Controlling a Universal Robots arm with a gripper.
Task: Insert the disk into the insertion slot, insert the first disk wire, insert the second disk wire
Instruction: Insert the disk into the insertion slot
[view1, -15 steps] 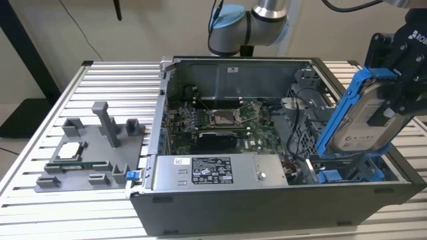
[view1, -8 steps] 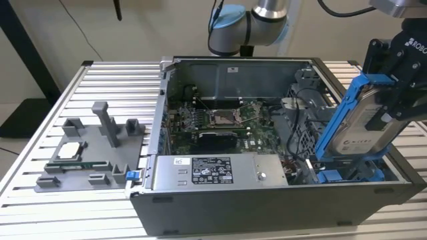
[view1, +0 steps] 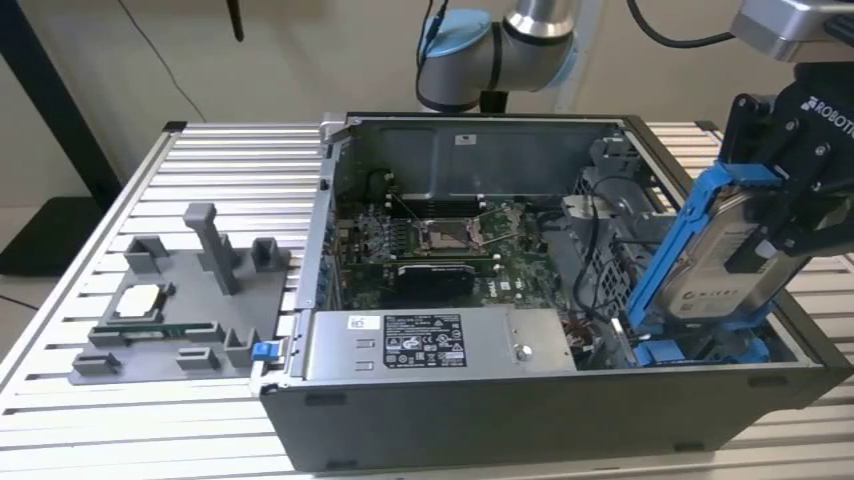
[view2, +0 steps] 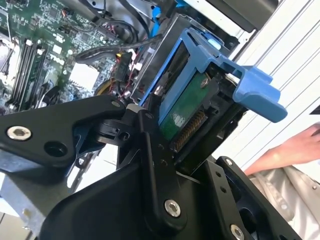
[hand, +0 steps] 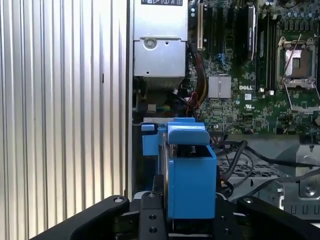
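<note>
On the desk (view1: 80, 420) we see the open PC case (view1: 534, 430), w/ the insertion slot (view1: 694, 352) at its corner, exterior view's right. The disk (view1: 721, 255) hangs just above it, long axis steep, top leaning to that view's right, lower end nr the slot mouth. The hand (view1: 781, 215) is clamped on the disk.

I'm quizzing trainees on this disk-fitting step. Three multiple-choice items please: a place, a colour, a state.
1. Over which part of the computer case is the disk? A the exterior view's left end; B the middle; C the exterior view's right end.
2. Its frame is: A blue; B red; C yellow.
3. The disk is: A lying flat, free; B gripped by the hand, steeply tilted; C upright, free.
Answers: 1 C, it leans over the case there; 2 A, blue plastic edges it; 3 B, the hand clamps it, top end raised.
</note>
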